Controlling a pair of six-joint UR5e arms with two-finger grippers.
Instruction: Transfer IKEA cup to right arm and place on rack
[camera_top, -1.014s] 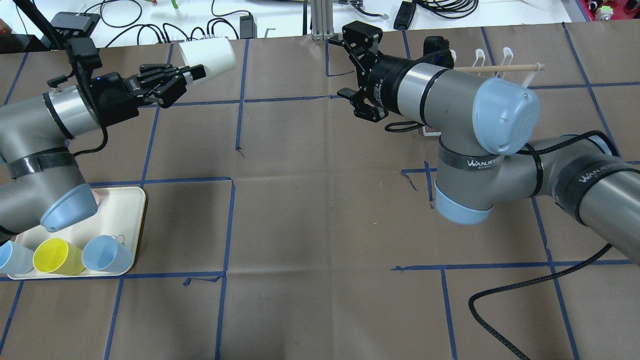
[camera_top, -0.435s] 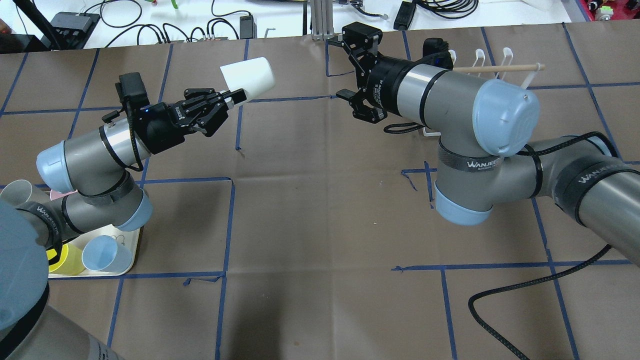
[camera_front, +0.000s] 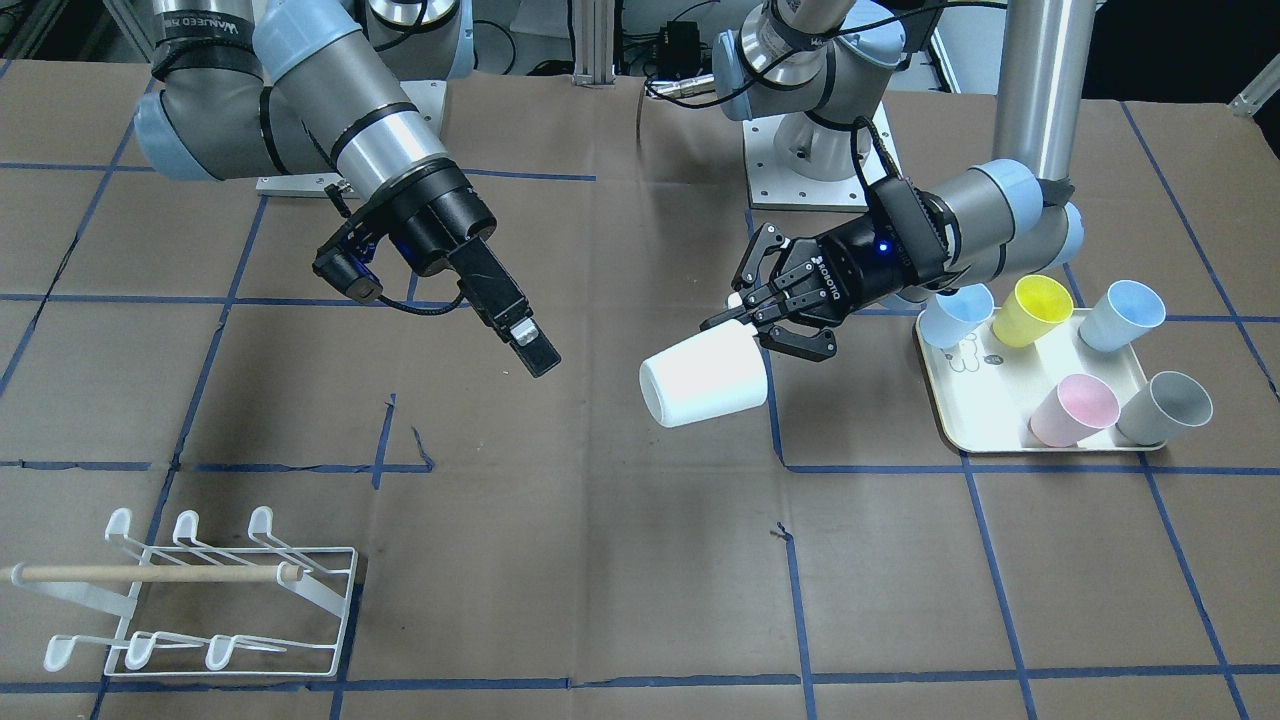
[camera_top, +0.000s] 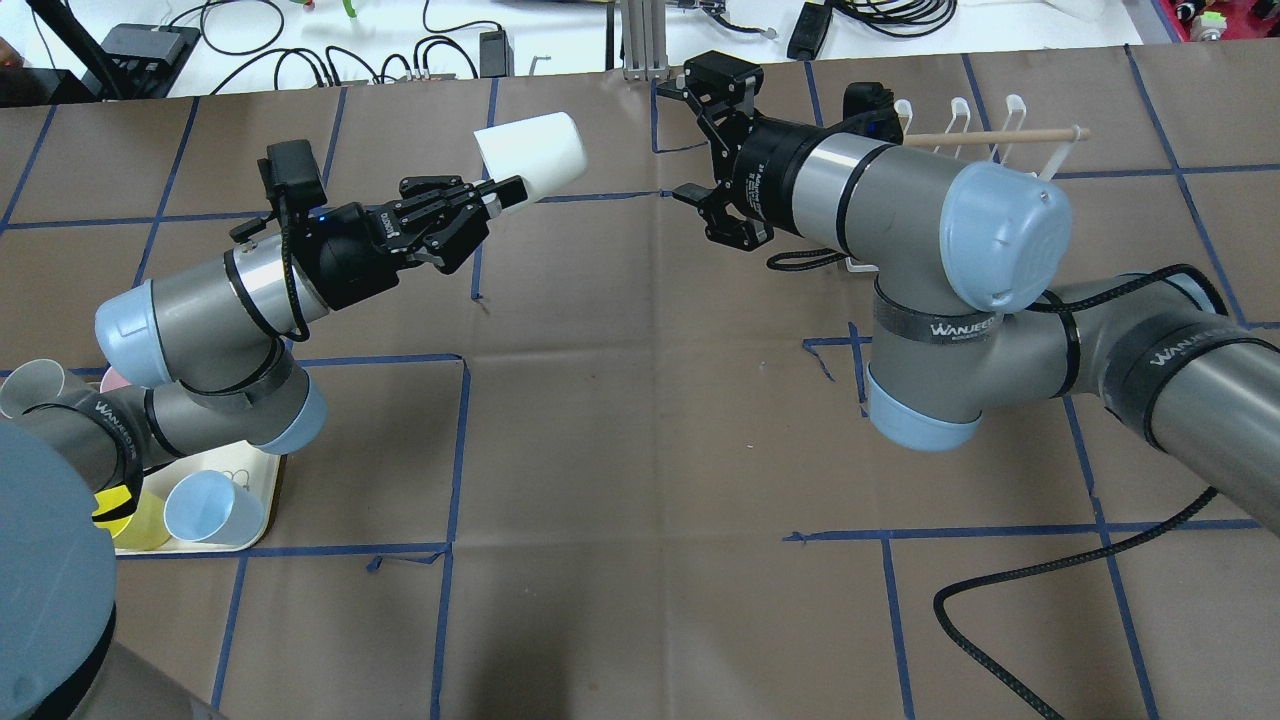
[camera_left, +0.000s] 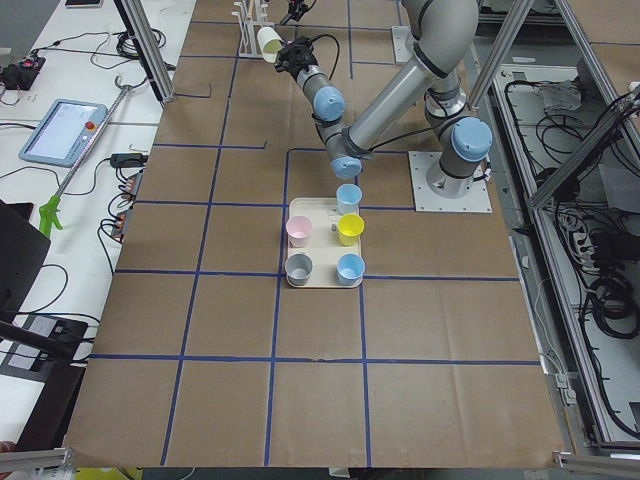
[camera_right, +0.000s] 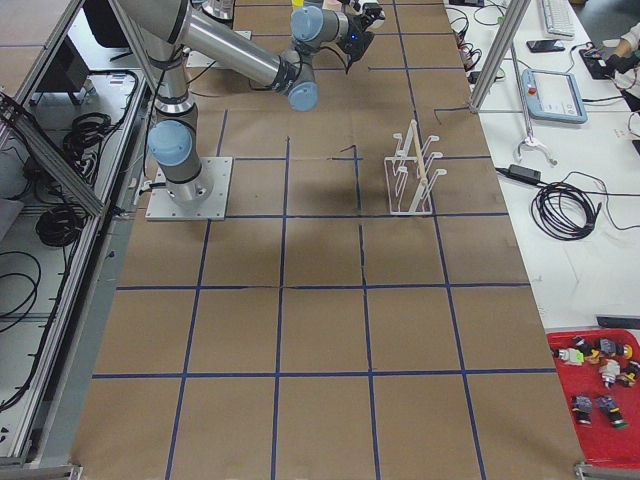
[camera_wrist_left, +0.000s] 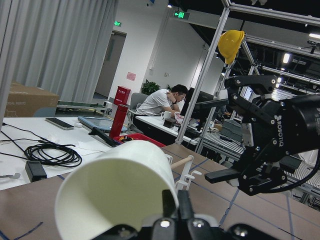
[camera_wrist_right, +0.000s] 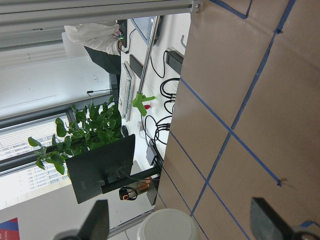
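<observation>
Brown paper (camera_top: 640, 450), creased and gridded with blue tape (camera_top: 455, 440), is covering the table, and white desks strewn with black cables (camera_top: 430, 50) are lying beyond its far edge. At 8 o'clock in the overhead view, a cream tray (camera_front: 985, 395) with rounded corners is carrying smooth, tapered cups (camera_front: 1030, 310) in blue, yellow, pink and grey. At 11 o'clock the left gripper (camera_top: 505, 193) is pinching a smooth white cup (camera_top: 530, 152) by its rim. The cup is lying sideways in the air, with its base facing the right gripper (camera_top: 682, 140). That gripper, near 12 o'clock, is hanging with its fingers spread wide, holding nothing. At 1 o'clock a white wire rack (camera_top: 958, 108) with hooked prongs is carrying a pale wooden dowel (camera_top: 990, 136).
</observation>
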